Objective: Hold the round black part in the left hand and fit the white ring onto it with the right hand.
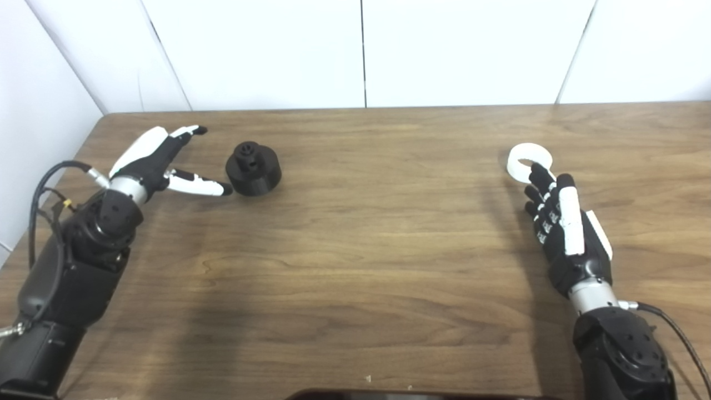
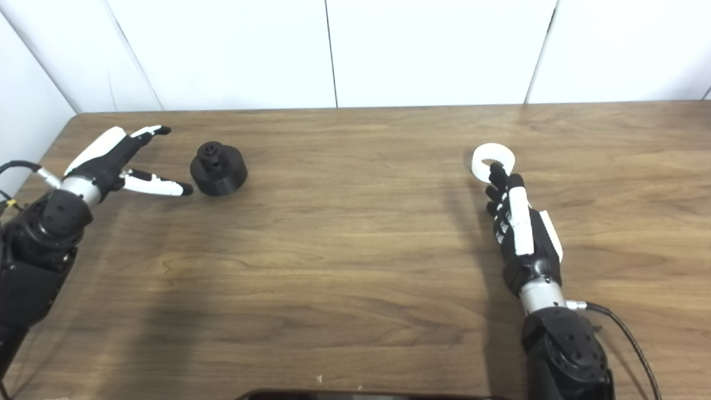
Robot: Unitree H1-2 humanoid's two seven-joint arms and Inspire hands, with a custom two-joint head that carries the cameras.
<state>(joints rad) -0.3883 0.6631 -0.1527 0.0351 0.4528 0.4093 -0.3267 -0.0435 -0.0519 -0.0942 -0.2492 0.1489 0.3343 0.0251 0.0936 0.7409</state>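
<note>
My work surface is a wooden table [image 1: 355,233] with a brown, wavy grain, filling the view from 3 o'clock to 9 o'clock. Behind its far edge, at 12 o'clock, stands a white panelled wall [image 1: 455,50], split by a dark vertical seam [image 1: 363,53] and slanted seams toward 10 and 2 o'clock. A second white wall [image 1: 33,111] closes the 9 o'clock side. Even overhead light leaves soft shadows on the wood.
</note>
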